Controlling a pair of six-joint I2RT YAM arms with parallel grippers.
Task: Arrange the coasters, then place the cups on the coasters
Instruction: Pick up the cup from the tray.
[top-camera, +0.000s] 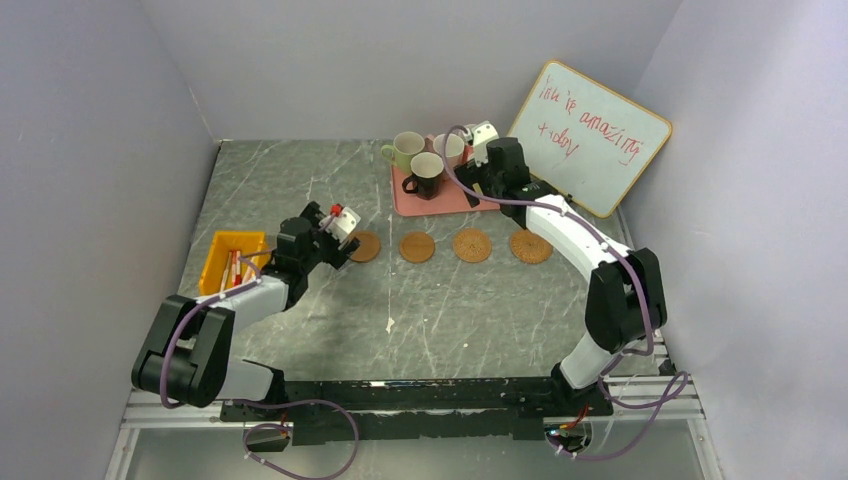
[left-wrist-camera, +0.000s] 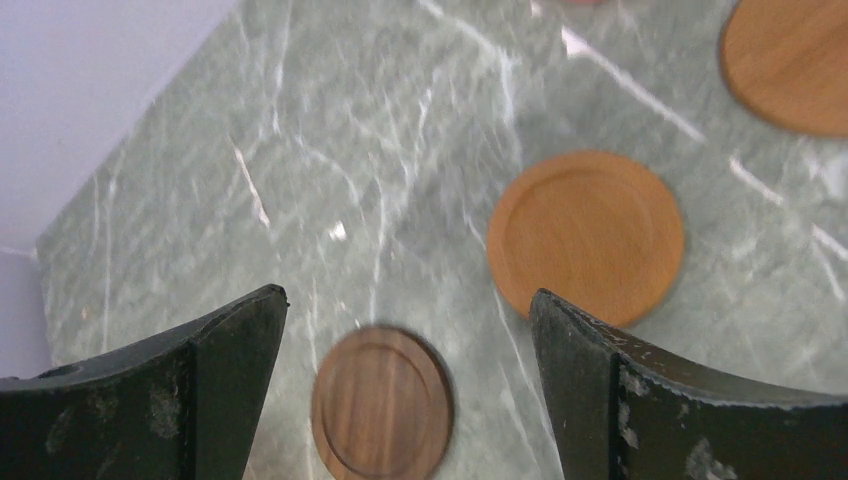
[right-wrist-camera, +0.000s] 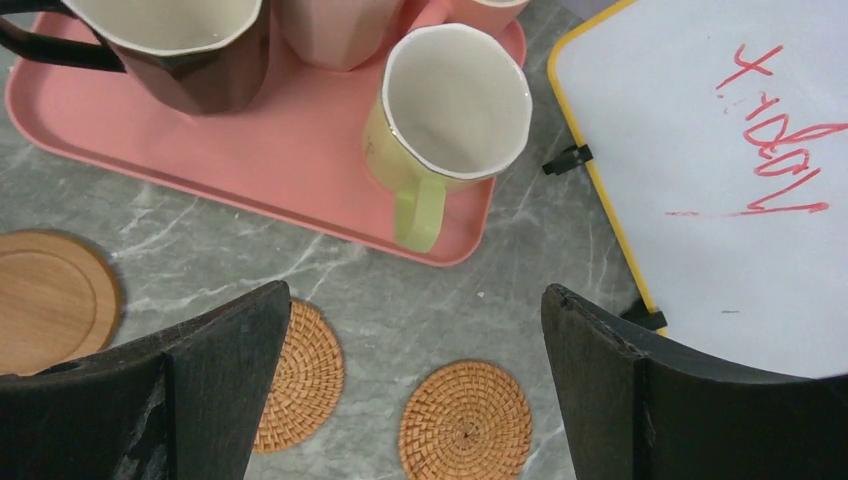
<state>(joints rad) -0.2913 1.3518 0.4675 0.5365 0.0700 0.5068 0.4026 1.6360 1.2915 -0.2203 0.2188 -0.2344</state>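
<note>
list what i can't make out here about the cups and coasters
- Top view: the right arm covers the right end of the pink tray, so cups there cannot be counted.
- Right wrist view: the dark brown cup and a pink cup are cut off by the top edge.
- Left wrist view: the far orange coaster is blurred and cut by the top right corner.
- Top view: the first word of the whiteboard writing is hard to read.

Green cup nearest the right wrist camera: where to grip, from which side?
Probably its rim wall, from above: one of the fingers inside, one outside, on the whiteboard side. The green cup stands upright, mouth open; its handle juts toward the tray's near edge and a pink cup crowds the other side.
</note>
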